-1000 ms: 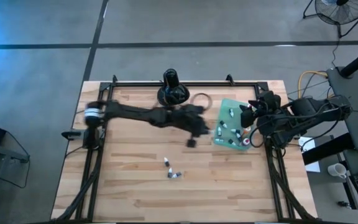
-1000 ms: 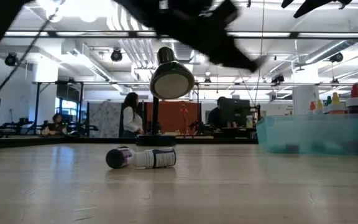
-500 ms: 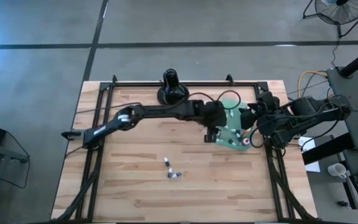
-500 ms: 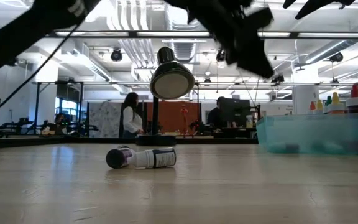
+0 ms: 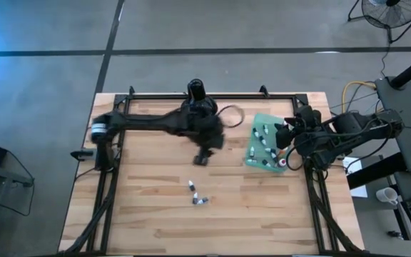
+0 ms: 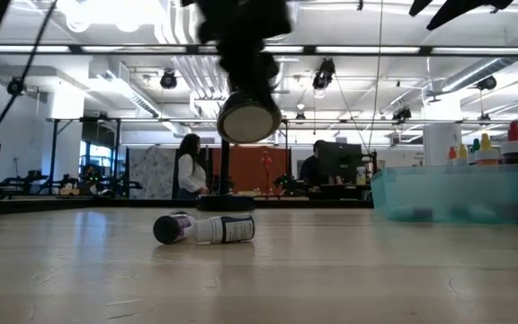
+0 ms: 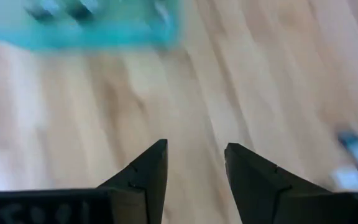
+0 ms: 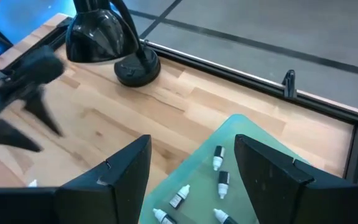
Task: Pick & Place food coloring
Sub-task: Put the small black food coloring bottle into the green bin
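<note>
Left gripper (image 5: 203, 158) over mid-table, fingers apart, holding nothing. Loose vials (image 5: 197, 194) lie on the wood just nearer the front edge than it; more bottles (image 5: 264, 146) sit in the teal tray (image 5: 251, 158) to its right. Right gripper (image 8: 191, 177) hovers over that tray, fingers apart, empty. Black lamp (image 5: 197, 100) stands at the rear edge.

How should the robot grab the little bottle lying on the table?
Grip the bottle across its dark body, coming straight down from above. It lies flat on its side on the wood, white cap at one end, so the fingers likely fit best either side of the round middle. The open left gripper is nearest.
</note>
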Robot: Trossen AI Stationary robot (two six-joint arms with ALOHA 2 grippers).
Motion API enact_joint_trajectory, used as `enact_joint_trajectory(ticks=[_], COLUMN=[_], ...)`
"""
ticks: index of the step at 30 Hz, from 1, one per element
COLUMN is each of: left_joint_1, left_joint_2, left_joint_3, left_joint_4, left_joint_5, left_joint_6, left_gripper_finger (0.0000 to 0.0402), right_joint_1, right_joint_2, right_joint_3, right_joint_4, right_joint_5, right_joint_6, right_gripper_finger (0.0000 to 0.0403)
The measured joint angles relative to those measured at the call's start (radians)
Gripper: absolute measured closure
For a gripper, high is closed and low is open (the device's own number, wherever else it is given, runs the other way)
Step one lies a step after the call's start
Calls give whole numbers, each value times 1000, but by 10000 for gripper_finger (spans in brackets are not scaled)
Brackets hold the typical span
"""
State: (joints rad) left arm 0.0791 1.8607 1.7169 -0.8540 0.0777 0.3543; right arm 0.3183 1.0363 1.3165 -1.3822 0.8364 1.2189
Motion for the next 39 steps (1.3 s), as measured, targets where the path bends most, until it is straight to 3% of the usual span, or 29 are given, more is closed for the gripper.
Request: enact_joint_trajectory(ticks=[3, 8, 13, 17, 21, 32, 39], left_joint_1=[-35, -143, -282, -342, -335, -301, -273], left_joint_2=[-125, -271, -294, -271, -252, -187, -115], left_joint_3=[-242, -608, -797, -835, -837, -843, -809], left_joint_4=[65, 349, 496, 594, 617, 653, 652], left_joint_5=[45, 113, 109, 47, -26, -29, 6], left_joint_6=[43, 67, 126, 156, 113, 166, 98], left_gripper_finger=[268, 268, 268, 268, 268, 268, 269], right_joint_1=[0, 0, 0, 0, 0, 0, 0], right_joint_2=[0, 1, 1, 1, 1, 6, 42], right_joint_3=[-11, -20, -21, -22, -22, -24, -25], right_joint_4=[0, 2, 2, 3, 5, 11, 13], right_joint_5=[0, 0, -4, -8, -23, -34, -37], right_joint_6=[-3, -25, -24, -5, 5, 39, 39], right_gripper_finger=[179, 179, 179, 179, 179, 179, 179])
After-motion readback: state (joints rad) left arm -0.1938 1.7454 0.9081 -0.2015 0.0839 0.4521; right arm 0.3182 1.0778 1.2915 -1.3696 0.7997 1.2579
